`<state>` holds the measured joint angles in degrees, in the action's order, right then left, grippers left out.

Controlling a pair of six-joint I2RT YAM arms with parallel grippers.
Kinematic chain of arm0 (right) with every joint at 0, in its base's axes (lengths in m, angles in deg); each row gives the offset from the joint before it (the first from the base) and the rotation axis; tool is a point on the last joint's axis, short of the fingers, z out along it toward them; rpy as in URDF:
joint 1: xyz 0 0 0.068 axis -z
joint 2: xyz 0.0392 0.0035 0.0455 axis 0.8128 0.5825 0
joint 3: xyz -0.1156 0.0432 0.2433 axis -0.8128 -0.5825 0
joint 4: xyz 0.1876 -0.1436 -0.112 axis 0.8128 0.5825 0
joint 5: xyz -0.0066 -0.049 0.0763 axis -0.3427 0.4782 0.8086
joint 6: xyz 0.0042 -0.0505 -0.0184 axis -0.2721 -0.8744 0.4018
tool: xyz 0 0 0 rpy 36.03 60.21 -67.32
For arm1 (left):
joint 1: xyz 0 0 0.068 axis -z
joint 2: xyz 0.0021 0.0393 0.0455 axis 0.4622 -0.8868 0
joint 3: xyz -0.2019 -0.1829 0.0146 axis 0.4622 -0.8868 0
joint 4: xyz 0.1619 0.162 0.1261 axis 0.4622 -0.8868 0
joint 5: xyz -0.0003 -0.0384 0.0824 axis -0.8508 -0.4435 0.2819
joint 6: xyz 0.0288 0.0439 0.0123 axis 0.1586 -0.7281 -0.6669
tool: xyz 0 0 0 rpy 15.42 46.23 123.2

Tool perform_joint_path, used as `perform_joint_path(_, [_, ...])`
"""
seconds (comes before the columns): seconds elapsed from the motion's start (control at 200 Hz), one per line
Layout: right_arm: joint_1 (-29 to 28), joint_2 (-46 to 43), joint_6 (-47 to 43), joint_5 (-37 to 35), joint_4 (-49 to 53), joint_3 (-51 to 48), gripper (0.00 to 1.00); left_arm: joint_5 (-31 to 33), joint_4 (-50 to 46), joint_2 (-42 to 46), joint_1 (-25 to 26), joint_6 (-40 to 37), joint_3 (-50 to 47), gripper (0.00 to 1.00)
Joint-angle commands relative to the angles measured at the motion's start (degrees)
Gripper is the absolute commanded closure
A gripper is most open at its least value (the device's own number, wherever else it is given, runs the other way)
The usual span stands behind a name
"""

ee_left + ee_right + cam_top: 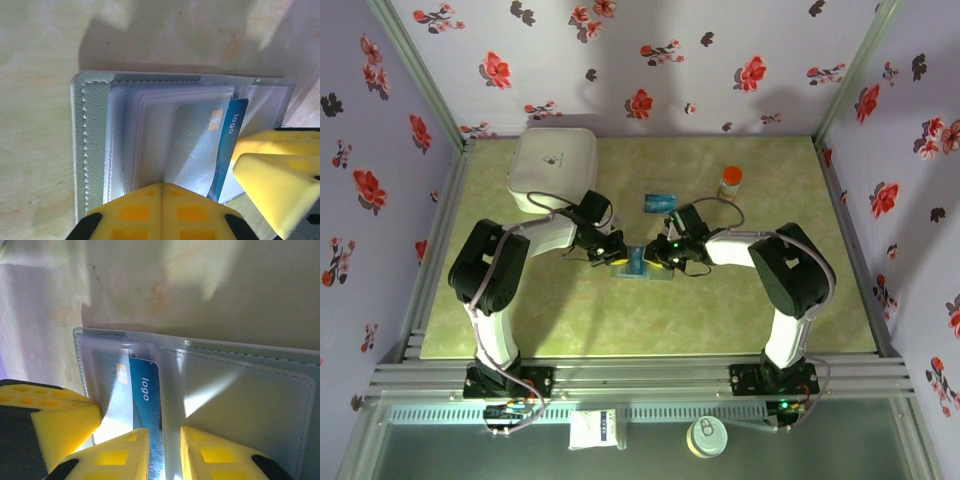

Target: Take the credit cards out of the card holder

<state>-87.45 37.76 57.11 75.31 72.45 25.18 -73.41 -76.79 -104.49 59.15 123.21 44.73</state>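
the step in hand looks like drawing a card out of the holder (638, 264), which lies open and flat at the middle of the table (770, 320), clear sleeves up. the left gripper (162, 192) is fully closed and holds nothing. its joined tips press on the sleeves at the holder's edge, seemingly to pin it down. the right gripper (164, 437) comes in from the holder's other side, its jaws still partly open and closing about the end of the logo card (145, 390). this blue card stands partly out of a sleeve near the holder's middle. i judge the task about half done: one card lies out, one is between the open jaws.

the next move calls for closing the right jaws on the card, then a straight pull along the sleeve's mouth, away from the holder, with the left tips pressing down so the holder neither lifts nor drags. the card is thin and slick, so the grip may slip.

counted, largest first:
- two arms, each with one gripper
- one white box (555, 165), beyond the holder to the left
- one holder
- two cards: the logo card in the holder and a loose card (660, 201) on the table just beyond the holder
- one orange bottle (730, 182), beyond the holder to the right

whether more cards hide in the sleeves i cannot tell.
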Motion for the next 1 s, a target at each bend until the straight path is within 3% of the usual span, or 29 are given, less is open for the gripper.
perform_joint_path(0.0, [0.38,1.15,1.22,1.47,-1.34,-0.61,0.76,1.51,-2.71,-1.57,0.11,-1.47,1.03,1.0])
perform_joint_path(0.645, [0.39,1.68,3.44,5.29,-7.27,-2.04,0.84,1.43,-2.42,-1.95,0.11,-1.35,1.17,1.0])
perform_joint_path(0.995, [1.79,-0.68,2.78,3.35,-6.42,-4.65,0.9,1.52,-2.1,-1.42,0.11,-0.9,0.55,1.0])
